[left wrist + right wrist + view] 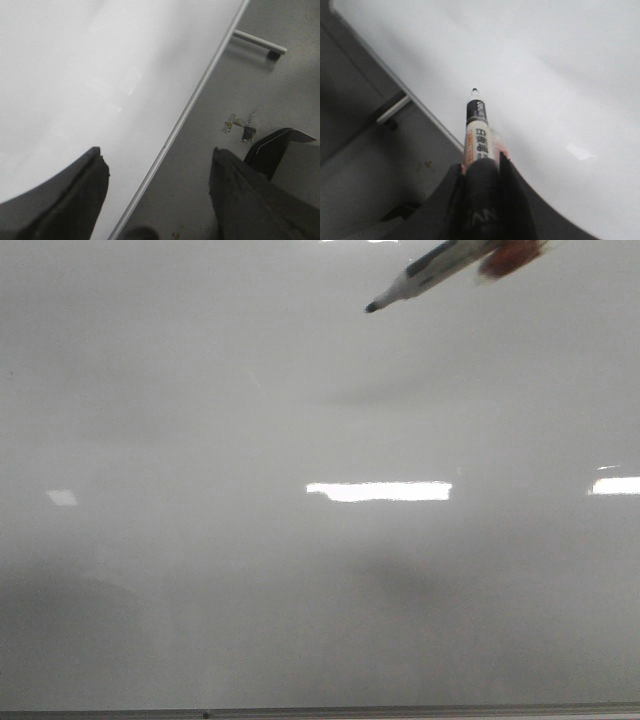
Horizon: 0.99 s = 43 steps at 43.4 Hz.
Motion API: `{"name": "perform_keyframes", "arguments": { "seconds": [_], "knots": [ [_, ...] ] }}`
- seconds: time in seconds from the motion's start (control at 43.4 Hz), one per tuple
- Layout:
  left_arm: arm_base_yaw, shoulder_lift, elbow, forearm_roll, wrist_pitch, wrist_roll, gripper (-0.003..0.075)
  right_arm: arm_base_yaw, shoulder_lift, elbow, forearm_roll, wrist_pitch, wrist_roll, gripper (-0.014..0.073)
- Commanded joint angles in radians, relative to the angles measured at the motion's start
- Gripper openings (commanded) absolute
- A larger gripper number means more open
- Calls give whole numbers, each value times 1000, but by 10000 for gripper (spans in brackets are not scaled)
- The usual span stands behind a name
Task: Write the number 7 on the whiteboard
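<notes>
Surface: glossy whiteboard (pixel 200 540), bare of ink; the number 7 is not yet drawn.
Right gripper (pixel 481 172): clamped on a marker (pixel 476 130).
Marker axis: slanted, its tip (pixel 372 307) apparently off the board, which lies just beyond it.
Left gripper (pixel 157 187): jaws spread, empty, over the board's frame (pixel 200 90).
Nearer arm: right.

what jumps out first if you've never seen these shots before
The marker stands out: it pokes in at the top right of the front view, black tip aimed down-left, above the whiteboard, and the right wrist view shows it clamped in the right gripper. The board itself fills the view and looks blank, with bright glare patches, the largest near its middle. The left gripper hangs open over the board's metal edge.
</notes>
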Motion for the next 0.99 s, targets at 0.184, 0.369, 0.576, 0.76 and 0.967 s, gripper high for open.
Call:
{"name": "perform_keyframes", "arguments": {
  "seconds": [0.184,0.369,0.576,0.76,0.967],
  "knots": [
    [122,-136,118,-26,-213,-63,440,-21,-84,102,164,-337,-29,-60],
    [122,-130,118,-33,-224,-63,440,-21,2,80,208,-381,-89,-60],
    [122,-130,118,-33,-225,-63,440,-21,98,29,204,-398,-101,-58],
    [122,-130,118,-33,-225,-63,440,7,189,-23,188,-417,-113,-59],
    [122,-130,118,-33,-225,-63,440,50,256,-36,173,-528,-113,-59]
  ]
}}
